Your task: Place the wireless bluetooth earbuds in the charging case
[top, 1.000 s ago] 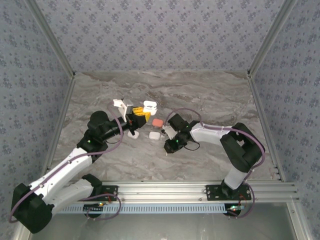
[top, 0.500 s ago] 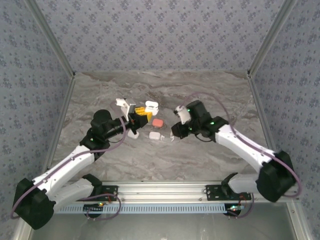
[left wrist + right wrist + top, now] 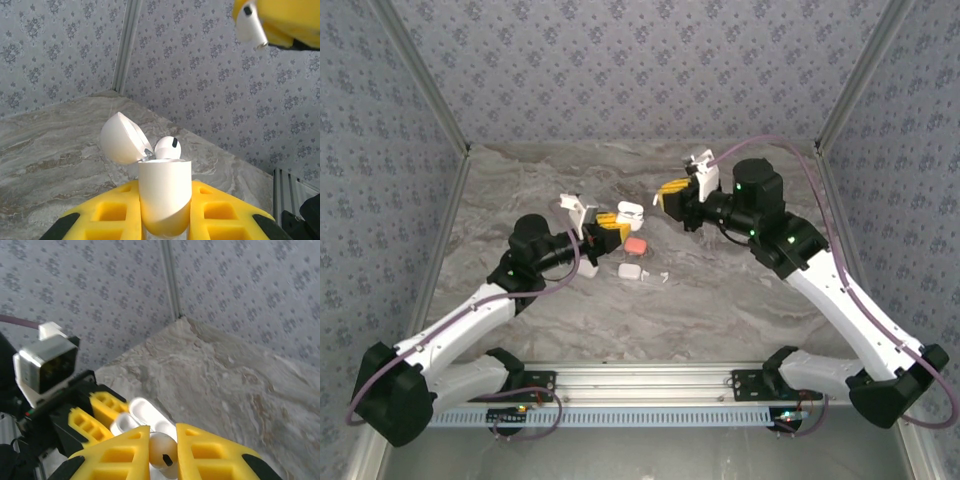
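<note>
Where the right gripper [image 3: 163, 434] closes, an earbud [image 3: 162, 449] sits pinched.

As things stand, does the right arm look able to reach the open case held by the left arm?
Probably yes. The right end effector, shut on a white earbud, hangs near the open case in the left end effector, its lid tipped back, with nothing between them.

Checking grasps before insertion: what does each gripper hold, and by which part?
The left gripper clamps the open charging case by its lower body. The right gripper pinches a white earbud around its rounded head, the stem sticking out.
</note>
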### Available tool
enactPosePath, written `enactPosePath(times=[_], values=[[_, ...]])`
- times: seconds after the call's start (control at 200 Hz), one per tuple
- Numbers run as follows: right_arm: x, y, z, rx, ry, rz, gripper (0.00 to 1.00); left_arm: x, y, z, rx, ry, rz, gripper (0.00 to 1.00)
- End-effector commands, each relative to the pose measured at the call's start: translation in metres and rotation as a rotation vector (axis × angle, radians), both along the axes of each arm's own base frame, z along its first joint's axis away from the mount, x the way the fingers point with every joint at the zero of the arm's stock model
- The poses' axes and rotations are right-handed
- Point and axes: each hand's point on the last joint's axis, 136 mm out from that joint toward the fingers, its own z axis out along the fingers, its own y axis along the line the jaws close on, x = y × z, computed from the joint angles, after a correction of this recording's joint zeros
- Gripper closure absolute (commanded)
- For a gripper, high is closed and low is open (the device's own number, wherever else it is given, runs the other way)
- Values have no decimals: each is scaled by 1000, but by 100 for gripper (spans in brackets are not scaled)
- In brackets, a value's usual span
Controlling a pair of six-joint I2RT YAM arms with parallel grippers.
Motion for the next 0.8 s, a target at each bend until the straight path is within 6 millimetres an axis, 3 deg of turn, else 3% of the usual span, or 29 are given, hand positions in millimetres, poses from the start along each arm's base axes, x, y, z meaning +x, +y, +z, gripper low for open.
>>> enactPosePath(times=[0.0,0.34,0.795], values=[[8,18,4,-27,-54,26,81,-7,-5,38,-68,-84,-42,97],[10,47,-19,-39,0,91,81,-8,-4,38,-68,-85,-43,97],[6,58,-38,-68,46,124,81,-8,-4,37,-69,-84,-40,97]])
